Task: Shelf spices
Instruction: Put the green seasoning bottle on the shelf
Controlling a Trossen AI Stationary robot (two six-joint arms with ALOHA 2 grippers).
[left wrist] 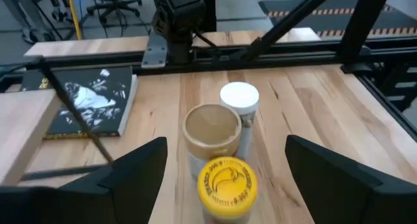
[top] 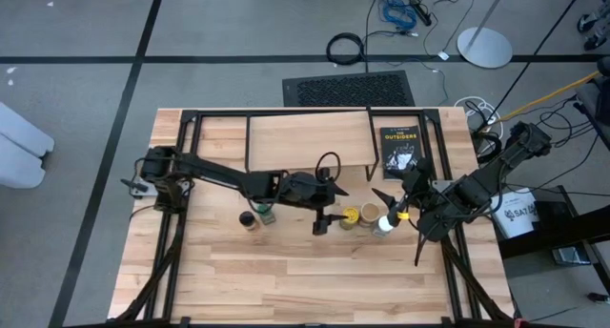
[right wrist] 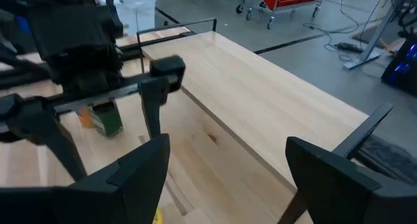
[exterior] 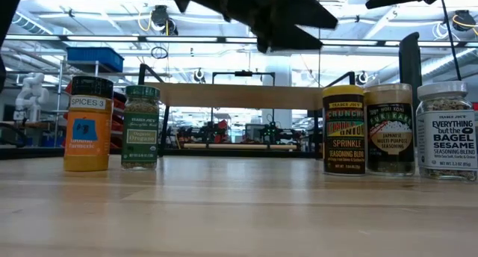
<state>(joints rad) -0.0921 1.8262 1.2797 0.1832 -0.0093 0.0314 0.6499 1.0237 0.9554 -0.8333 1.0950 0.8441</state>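
Note:
Five spice jars stand upright on the tabletop in front of the shelf, a light-wood board on black legs. A dark-lidded orange jar and a green-lidded jar stand to the left. A yellow-lidded jar, a tan-lidded jar and a white-lidded jar form a row to the right. My left gripper is open, above and just left of the yellow-lidded jar. My right gripper is open, raised beside the white-lidded jar. Neither touches a jar.
A black book lies flat beside the shelf's right end. Black frame rails run along the table's left and right sides. Bare wood spans the near half of the table. The shelf board's top is bare.

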